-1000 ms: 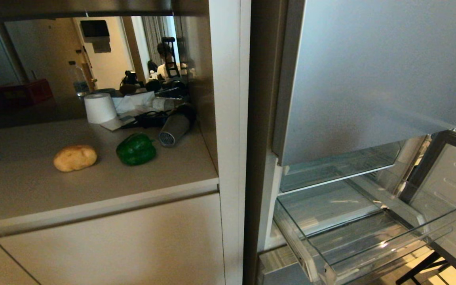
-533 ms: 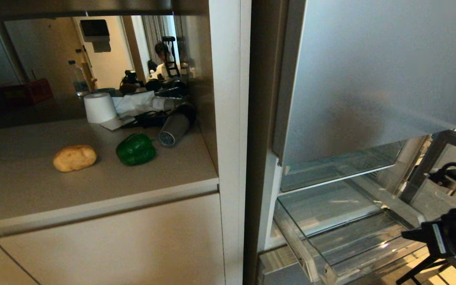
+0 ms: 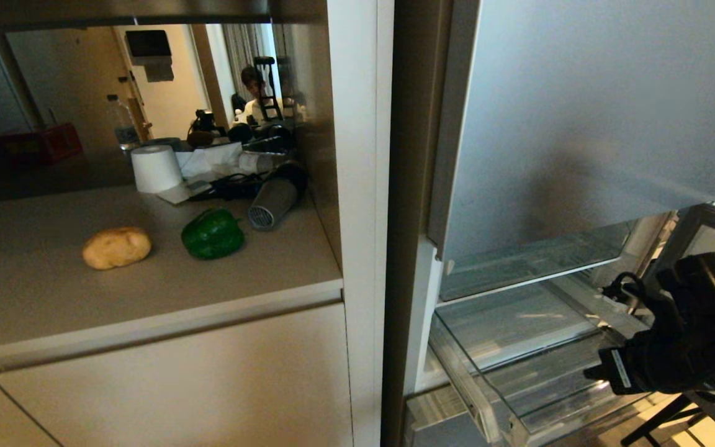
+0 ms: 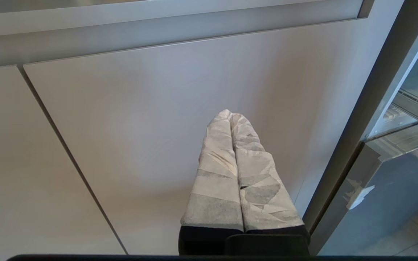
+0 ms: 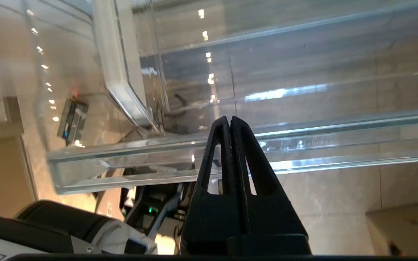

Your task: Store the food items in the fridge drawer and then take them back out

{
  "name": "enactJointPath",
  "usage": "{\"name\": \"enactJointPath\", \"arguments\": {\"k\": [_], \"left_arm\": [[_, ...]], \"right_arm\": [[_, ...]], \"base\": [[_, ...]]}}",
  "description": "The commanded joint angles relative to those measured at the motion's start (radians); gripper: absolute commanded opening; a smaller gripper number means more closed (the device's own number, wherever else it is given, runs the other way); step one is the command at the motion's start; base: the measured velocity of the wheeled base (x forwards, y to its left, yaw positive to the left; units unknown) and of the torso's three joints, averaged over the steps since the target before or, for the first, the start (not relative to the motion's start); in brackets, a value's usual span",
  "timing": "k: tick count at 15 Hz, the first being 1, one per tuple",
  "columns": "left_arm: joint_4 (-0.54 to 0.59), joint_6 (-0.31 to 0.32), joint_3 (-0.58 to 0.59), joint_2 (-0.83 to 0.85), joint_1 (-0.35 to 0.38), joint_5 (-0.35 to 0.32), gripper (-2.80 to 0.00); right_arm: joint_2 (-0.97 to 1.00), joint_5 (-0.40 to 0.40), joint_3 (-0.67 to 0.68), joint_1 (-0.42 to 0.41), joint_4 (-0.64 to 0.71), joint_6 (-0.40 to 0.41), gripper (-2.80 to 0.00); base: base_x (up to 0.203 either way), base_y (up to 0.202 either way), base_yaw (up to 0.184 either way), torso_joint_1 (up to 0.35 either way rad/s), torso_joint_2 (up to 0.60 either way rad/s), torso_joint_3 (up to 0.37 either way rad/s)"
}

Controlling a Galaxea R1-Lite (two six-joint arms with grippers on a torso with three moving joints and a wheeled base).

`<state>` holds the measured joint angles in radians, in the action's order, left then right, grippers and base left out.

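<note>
Right pincer (image 5: 229,121) hangs over the open-topped fridge drawer (image 3: 506,417).

Dim, warm indoor light; bright glare streaks on clear fridge drawer (image 5: 303,145); soft shadow on fridge door (image 3: 581,124); reflections hazy.

Right part of the fridge drawer (image 3: 506,372) behind the black right arm (image 3: 686,347), itself cut off at the frame's right edge.

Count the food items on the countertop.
2: a green bell pepper near the hair dryer, and a tan potato apart to its left. None visible in the fridge drawer.
</note>
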<state>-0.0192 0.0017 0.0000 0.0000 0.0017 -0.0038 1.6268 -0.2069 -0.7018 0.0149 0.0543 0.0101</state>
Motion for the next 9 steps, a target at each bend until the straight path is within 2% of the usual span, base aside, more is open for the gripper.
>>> {"name": "enactJointPath", "arguments": {"k": [1,5,9], "left_arm": [[-0.001,0.000,0.011,0.000,0.000,0.000,-2.80],[-0.001,0.000,0.011,0.000,0.000,-0.001,-2.80],[-0.001,0.000,0.011,0.000,0.000,-0.001,-2.80]], "right_arm": [[0.019,-0.002,0.007,0.000,0.001,0.001,-2.80],[0.031,-0.002,0.008,0.001,-0.001,0.001,-2.80],[0.066,0.000,0.038,0.000,-0.064,0.006,-2.80]], "base": [[0.000,0.000,0.000,0.000,0.00,0.000],[0.000,0.000,0.000,0.000,0.00,0.000],[0.000,0.000,0.000,0.000,0.00,0.000]]}}
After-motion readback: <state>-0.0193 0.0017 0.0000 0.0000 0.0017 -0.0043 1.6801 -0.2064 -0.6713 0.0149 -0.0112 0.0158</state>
